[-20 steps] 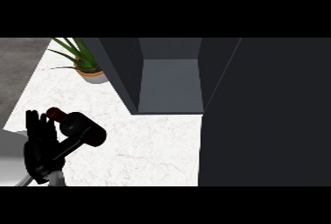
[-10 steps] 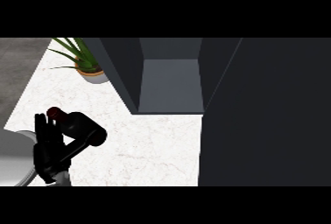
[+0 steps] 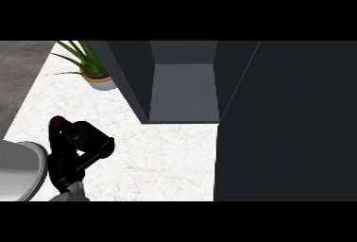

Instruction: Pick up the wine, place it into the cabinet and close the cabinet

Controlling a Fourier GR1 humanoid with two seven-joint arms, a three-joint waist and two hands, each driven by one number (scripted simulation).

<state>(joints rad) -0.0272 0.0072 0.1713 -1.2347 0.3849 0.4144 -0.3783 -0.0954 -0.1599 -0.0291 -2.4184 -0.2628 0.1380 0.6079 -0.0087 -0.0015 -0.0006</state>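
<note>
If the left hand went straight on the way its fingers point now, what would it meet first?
The left hand is open at the wine, pointing up the view. Beyond that lies bare counter, then probably the potted plant; depth is unclear.

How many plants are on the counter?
1. The potted plant stands at the counter's far left corner, just left of the open cabinet. The big dark cabinet door on the right could hide more.

The left hand (image 3: 73,153) has now moved right, up to the wine bottle (image 3: 58,124), its fingers still open; its grey forearm (image 3: 17,170) shows further in behind it.
</note>
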